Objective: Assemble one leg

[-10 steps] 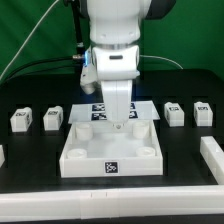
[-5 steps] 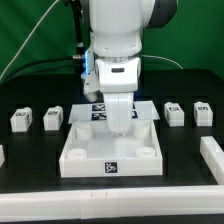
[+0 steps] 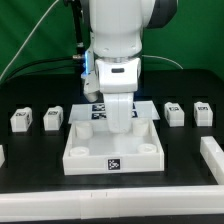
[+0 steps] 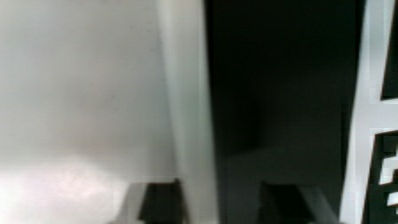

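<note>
Gripper [image 3: 120,127] hangs low inside the one white tray [image 3: 110,166], toward its far side; its fingers are parted; I cannot tell whether they are moving. Four legs stand apart on the table [image 3: 30,175]: leg [image 3: 21,120] and leg [image 3: 53,119] at the exterior view's left, leg [image 3: 174,113] and leg [image 3: 201,112] at its right. One marker board [image 3: 96,108] lies beyond the tray.

the arm [image 3: 118,30] is glossy white, with rounded shells and a dark seam between segments. a small blue light [image 3: 88,66] glows on its side. the gripper [image 3: 120,127] is boxy, white too.
</note>
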Controlling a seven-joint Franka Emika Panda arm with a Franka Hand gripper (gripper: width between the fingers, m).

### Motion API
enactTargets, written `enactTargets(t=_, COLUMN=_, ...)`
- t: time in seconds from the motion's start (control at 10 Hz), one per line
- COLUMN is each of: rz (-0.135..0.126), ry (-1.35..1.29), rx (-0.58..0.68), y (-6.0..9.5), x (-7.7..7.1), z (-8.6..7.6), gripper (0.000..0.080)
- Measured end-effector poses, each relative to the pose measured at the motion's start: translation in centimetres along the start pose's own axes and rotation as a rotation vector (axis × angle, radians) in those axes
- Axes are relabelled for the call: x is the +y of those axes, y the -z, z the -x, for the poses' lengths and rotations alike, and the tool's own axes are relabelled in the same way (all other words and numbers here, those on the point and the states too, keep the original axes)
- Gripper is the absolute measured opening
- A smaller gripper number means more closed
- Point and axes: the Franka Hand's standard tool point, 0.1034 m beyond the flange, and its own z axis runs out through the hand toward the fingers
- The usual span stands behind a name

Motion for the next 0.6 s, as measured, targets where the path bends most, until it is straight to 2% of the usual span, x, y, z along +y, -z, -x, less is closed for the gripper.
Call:
enactTargets(t=0.1, rz=0.009, ry=0.0, rx=0.001, y=0.13, x=0.19, z=0.0, gripper=0.0075)
enactTargets(t=0.6, rz=0.019, ry=-0.001, rx=0.002, y=0.21, x=0.4, z=0.01, gripper=0.0075)
